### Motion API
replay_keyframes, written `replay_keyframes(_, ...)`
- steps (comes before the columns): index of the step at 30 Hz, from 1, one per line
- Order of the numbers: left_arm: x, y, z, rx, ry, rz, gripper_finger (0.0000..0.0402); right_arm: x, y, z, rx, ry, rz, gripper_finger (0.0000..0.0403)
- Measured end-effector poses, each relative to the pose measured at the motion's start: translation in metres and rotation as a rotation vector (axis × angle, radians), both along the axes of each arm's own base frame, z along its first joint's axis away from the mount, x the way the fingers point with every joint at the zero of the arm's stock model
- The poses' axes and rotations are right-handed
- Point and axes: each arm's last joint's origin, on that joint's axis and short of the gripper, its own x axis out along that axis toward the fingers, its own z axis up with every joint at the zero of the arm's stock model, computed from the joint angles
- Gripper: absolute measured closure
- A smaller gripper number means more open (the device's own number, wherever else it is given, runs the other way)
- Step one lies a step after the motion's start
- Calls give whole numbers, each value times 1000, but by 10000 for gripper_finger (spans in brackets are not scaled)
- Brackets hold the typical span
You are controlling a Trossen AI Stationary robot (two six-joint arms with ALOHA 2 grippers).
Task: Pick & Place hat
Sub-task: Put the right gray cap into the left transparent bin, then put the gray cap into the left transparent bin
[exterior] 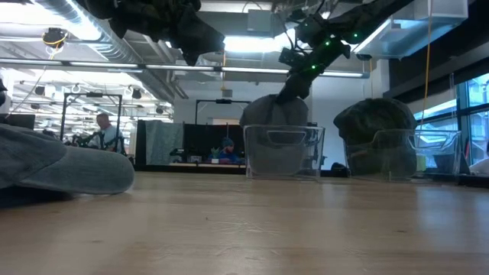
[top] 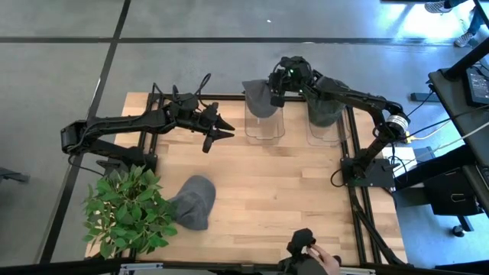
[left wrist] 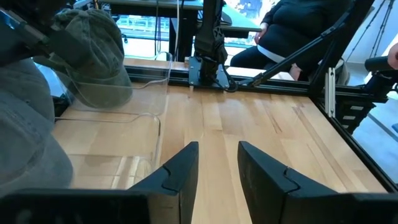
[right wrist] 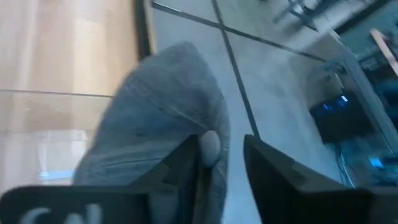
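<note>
A grey hat (top: 258, 103) sits in the left clear bin (top: 263, 131) at the table's far side, its crown drawn up to a peak (exterior: 284, 101). My right gripper (top: 276, 93) is right above it, part open and opening. A second grey hat (top: 195, 200) lies flat on the wood near the table's near left part. A dark green hat (top: 325, 111) fills the right clear bin (top: 325, 136). My left gripper (top: 224, 131) hovers open above the middle of the table, left of the bins, touching nothing. My right gripper (right wrist: 222, 163) lets go of the grey hat's crown (right wrist: 219, 177), its two fingers apart, right beside the top button (right wrist: 210, 145). It comes from above, pointing down. The hat sits below the fingers with its lower part inside the left bin (exterior: 283, 153).
A potted plant (top: 126, 210) stands at the near left corner, next to the lying hat. A person's hand (top: 325, 258) with a dark device shows at the near edge. Bare wood (top: 290, 191) stretches between the bins and the near edge. A black frame rims the table.
</note>
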Motion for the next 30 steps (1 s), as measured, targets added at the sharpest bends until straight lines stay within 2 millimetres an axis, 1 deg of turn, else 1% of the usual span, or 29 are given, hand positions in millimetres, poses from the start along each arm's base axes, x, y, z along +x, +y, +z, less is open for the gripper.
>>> replay_keyframes(4, 0, 0, 0, -9, 1, 3, 296, -1, 0, 4, 9, -23, -75, 231)
replay_keyframes(7, 0, 0, 0, -25, 2, 7, 297, -2, 4, 13, -7, -44, -73, 213)
replay_keyframes(10, 0, 0, 0, -26, 2, 7, 295, -2, 9, 20, -22, -65, -61, 206)
replay_keyframes(17, 0, 0, 0, -27, 2, 9, 294, -3, 25, 34, -31, -100, -27, 204)
replay_keyframes(20, -1, 0, -3, -49, 29, 12, 297, -1, 41, 40, 49, -140, 61, 204)
replay_keyframes(22, -2, 0, -6, -85, 63, 19, 297, 1, 58, 43, 151, -174, 153, 204)
replay_keyframes(24, -4, -2, -11, -122, 118, 18, 296, 4, 76, 45, 274, -196, 209, 204)
replay_keyframes(26, -7, -8, -19, -159, 211, -22, 294, 5, 92, 42, 377, -166, 212, 204)
replay_keyframes(30, -11, -31, -33, -225, 386, -147, 293, 7, 122, 28, 453, -153, 188, 204)
